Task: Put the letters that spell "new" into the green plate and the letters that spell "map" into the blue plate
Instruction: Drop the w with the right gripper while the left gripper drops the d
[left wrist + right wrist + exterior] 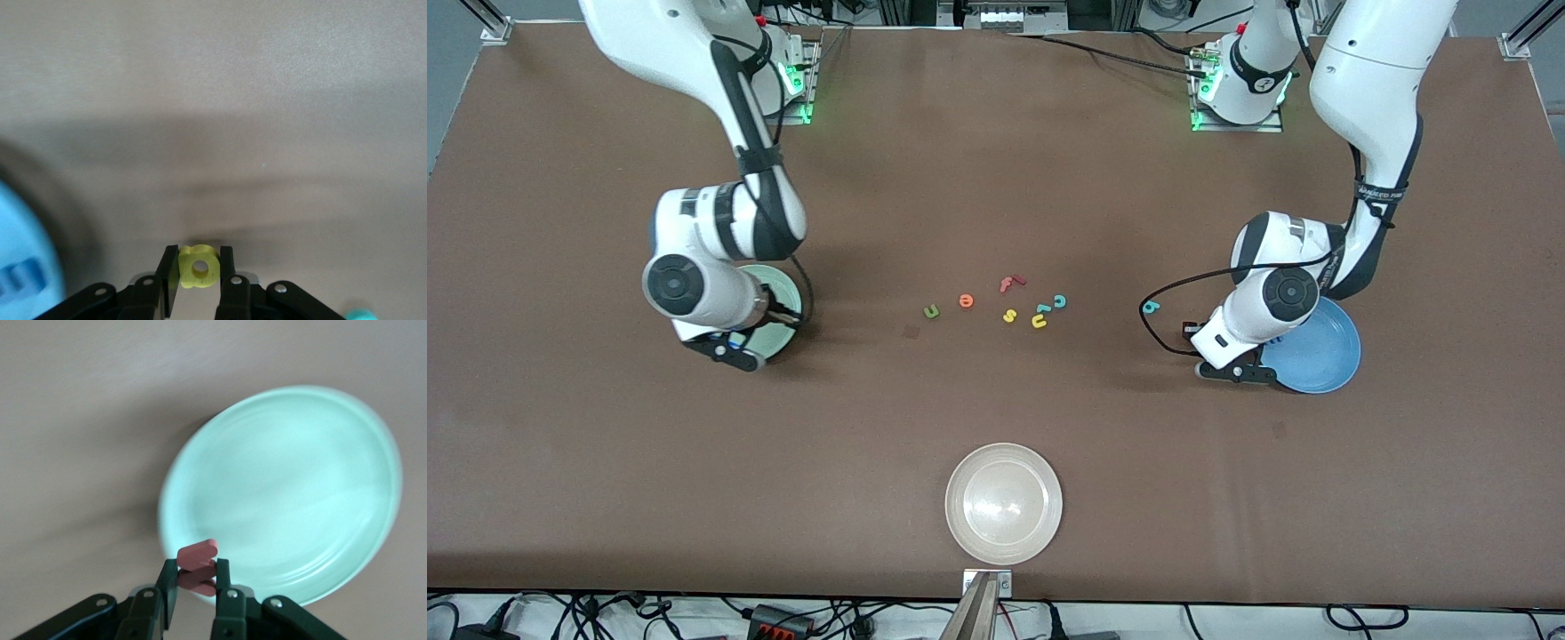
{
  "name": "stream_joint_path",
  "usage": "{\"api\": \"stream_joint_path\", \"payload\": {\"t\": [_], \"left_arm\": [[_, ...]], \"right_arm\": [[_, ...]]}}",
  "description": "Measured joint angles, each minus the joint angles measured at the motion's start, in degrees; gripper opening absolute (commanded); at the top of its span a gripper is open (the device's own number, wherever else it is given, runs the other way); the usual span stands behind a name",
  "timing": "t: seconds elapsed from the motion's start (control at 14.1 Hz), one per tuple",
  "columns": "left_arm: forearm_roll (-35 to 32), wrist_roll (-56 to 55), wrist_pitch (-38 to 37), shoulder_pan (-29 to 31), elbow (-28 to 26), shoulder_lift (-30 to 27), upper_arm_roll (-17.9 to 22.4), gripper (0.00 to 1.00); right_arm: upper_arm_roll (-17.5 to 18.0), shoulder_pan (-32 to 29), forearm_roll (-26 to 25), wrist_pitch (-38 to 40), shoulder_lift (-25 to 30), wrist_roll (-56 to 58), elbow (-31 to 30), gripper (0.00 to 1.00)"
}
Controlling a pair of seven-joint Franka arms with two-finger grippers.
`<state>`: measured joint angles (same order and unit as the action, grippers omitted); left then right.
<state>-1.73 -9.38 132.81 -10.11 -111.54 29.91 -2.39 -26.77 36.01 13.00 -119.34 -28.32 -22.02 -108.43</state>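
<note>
My left gripper [199, 259] is shut on the yellow a [199, 268], low over bare table beside the blue plate [1320, 360]. A darker blue chunky letter [23, 280] lies in that plate; its shape is blurred. The teal p [1151, 307] lies on the table nearby, toward the middle. My right gripper [197, 570] is shut on the pinkish-red w [198, 563], over the rim of the green plate [287, 487], which shows nothing in it. The green n [932, 311] and orange e [966, 300] lie side by side mid-table.
Beside the e sits a cluster: red f [1010, 283], yellow s [1010, 316], yellow u [1040, 322] and teal c [1060, 301]. A whitish-beige plate [1004, 503] stands near the front edge, nearer the camera than the letters.
</note>
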Motion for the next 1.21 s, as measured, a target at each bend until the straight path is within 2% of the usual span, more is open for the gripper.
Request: {"api": "stream_joint_path", "payload": {"t": [0.21,0.28,0.36,0.43,0.5,0.57,0.64,0.71,0.78,0.99,1.21], "left_arm": [[-4.64,4.77,-11.07,0.85,5.41,-3.18,2.31,0.05],[-6.19,7.62,-12.48,2.08,6.19,-3.99,2.93,0.05],[-7.24,11.19,-13.18,3.91,6.33,-4.55,3.24,0.05],[-7.71,14.73,-13.49,5.84,6.18,-4.61,3.4,0.06],[-8.03,17.57,-13.46,7.94,5.64,-4.4,3.52,0.08],[-8.25,19.7,-12.76,9.94,4.59,-4.11,3.57,0.12],[-8.3,21.37,-10.62,11.53,2.88,-3.8,3.58,0.27],[-8.3,22.26,-8.02,12.54,0.85,-3.54,3.6,0.76],[-8.3,22.51,-5.51,13.14,-1.07,-3.26,3.6,1.0],[-8.31,22.6,-3.5,13.36,-3.07,-3.16,3.22,1.0],[-8.31,22.38,-6.94,13.22,-1.79,-4.98,0.4,1.0]], "right_arm": [[-0.28,-2.38,0.0,-0.4,-1.77,4.21,-0.74,0.08],[-0.2,-2.37,0.0,-0.77,-2.8,4.37,-0.79,0.15],[-0.07,-2.25,0.0,-1.08,-3.71,4.37,-0.79,0.38],[0.03,-2.17,0.01,-1.26,-4.43,4.37,-0.79,0.92],[0.05,-2.12,0.01,-1.29,-4.79,4.37,-0.76,1.0],[0.04,-2.11,0.02,-1.29,-4.82,4.37,-0.59,1.0],[0.04,-2.09,0.05,-1.15,-4.53,4.37,-0.09,1.0],[0.06,-2.0,0.07,-0.63,-3.82,4.4,0.79,1.0],[0.17,-1.78,0.07,0.36,-2.89,4.59,2.2,1.0],[2.44,-1.03,0.28,2.5,-0.8,9.63,6.52,1.0],[6.67,-0.08,2.08,1.85,-0.79,10.93,9.01,1.0]]}}
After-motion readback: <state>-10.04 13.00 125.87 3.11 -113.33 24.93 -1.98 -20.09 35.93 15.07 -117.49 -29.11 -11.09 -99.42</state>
